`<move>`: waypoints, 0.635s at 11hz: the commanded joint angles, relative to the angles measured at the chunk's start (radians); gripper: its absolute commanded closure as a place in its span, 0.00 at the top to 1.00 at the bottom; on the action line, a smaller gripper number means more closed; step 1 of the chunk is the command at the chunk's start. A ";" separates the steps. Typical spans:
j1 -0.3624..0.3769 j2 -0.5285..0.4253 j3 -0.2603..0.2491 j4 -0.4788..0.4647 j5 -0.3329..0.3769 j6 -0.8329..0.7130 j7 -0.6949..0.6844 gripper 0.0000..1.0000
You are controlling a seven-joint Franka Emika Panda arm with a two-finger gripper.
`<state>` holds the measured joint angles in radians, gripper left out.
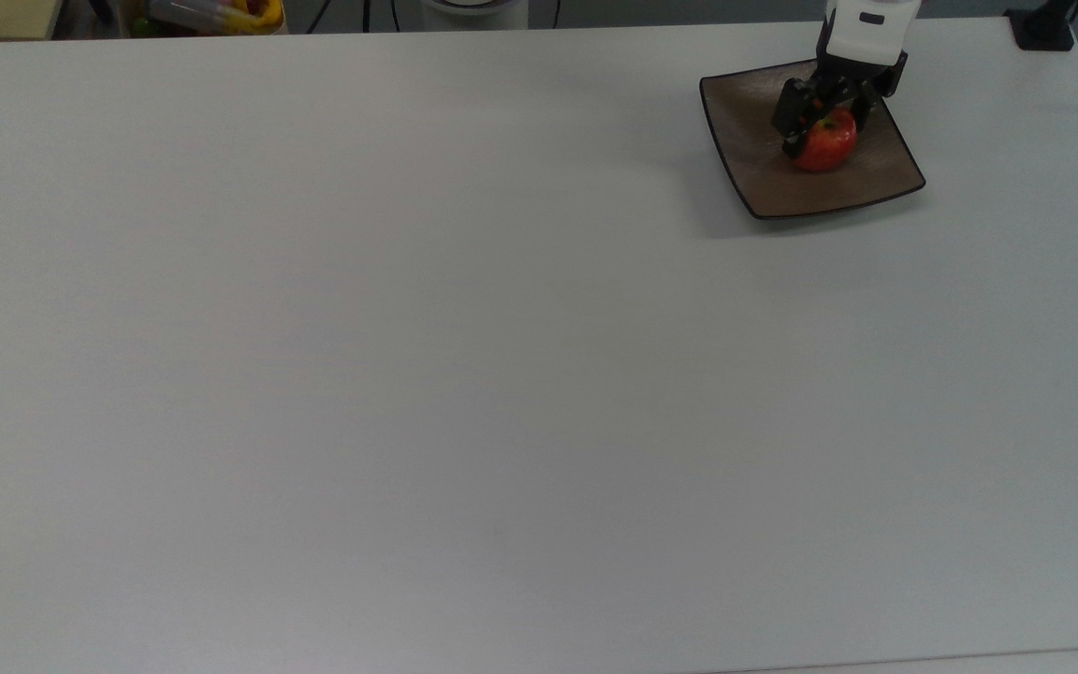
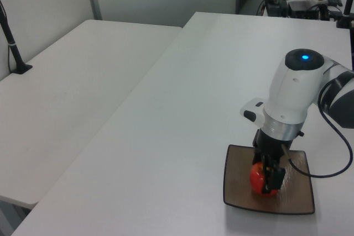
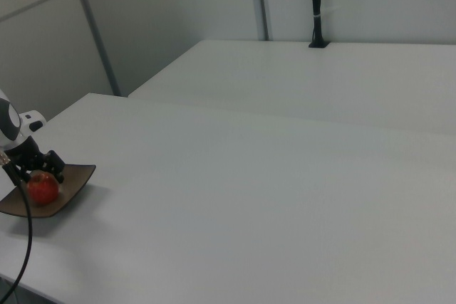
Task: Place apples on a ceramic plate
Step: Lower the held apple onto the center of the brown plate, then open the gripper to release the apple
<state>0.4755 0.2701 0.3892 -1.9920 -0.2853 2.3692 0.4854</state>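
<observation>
Pincer (image 1: 818,126) opening around apple (image 1: 827,148) over plate (image 1: 764,178); we judge apple glossy, firm, light (roll-prone): grip across widest part.

A lab: bare white tables (image 2: 182,98), partition walls (image 3: 178,12), a robot arm (image 2: 293,98).

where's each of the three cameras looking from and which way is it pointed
Top view: high above, looking down the white table; the plate lies at the top view's upper right, gripper at the apple.
Left view: raised, close to the plate at the left view's lower right; the arm's white wrist shows.
Right view: low, across the table; plate at the right view's far left.
All three share apple, plate, gripper.
</observation>
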 commanded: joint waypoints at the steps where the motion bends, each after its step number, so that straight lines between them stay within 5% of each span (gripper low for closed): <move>1: 0.003 -0.026 -0.004 0.013 -0.022 -0.017 0.062 1.00; 4: -0.006 -0.077 -0.003 0.108 0.000 -0.218 0.074 1.00; 7: -0.072 -0.208 -0.003 0.153 0.113 -0.330 0.073 1.00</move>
<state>0.4553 0.1729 0.3881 -1.8494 -0.2507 2.1195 0.5462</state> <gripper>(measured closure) 0.000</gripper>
